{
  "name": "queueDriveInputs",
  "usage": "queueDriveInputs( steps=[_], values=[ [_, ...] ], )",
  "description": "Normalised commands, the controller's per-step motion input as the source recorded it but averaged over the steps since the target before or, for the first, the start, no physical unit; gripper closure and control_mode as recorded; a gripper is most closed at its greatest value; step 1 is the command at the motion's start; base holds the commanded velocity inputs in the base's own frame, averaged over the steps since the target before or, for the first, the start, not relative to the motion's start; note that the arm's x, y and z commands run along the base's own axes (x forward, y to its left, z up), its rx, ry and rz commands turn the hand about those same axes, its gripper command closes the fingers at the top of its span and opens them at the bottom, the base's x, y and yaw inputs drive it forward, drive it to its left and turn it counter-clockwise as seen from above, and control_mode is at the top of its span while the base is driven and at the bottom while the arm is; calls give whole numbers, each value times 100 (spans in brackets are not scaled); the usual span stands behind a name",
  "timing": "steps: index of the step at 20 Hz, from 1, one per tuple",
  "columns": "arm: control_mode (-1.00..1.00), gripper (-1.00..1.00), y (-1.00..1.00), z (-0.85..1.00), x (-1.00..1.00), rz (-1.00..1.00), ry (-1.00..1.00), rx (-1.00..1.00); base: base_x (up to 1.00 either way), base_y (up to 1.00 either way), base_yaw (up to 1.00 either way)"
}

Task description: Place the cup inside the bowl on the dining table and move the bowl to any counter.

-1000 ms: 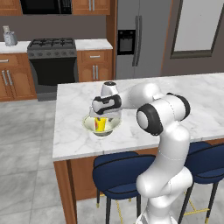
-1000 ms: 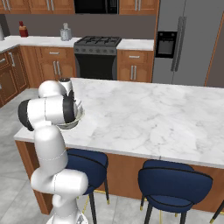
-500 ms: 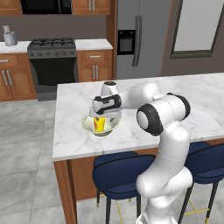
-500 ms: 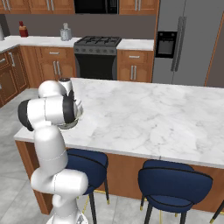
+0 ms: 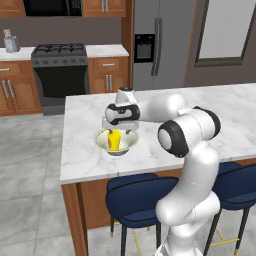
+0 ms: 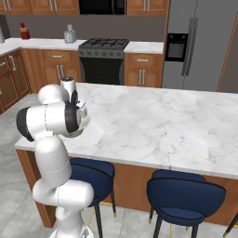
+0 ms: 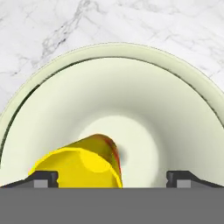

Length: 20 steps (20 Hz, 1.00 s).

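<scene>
With my claw released over the bowl, the cup lies tilted inside at 7 o'clock; next I judge gripping the bowl's rim for carrying.

Illumination is bright, even and diffuse in all 3 views, with no glare. The dining table shows faint, soft-edged shading beneath the bowl. Rendering is slightly soft, without motion blur or visible edge distortion.
</scene>
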Motion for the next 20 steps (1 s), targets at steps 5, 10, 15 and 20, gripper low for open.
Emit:
queueDriveInputs(
  steps=[5, 10, 15, 20],
  values=[
    [-100, -100, 0, 28, 0, 2, 0, 0, 0, 0, 0],
    [-100, -100, -2, 25, 0, 2, 0, 0, 0, 0, 0],
    [-100, -100, -13, 19, 0, 0, 0, 0, 0, 0, 0],
    [-100, -100, -16, 11, 0, 0, 0, 0, 0, 0, 0]
  ],
)
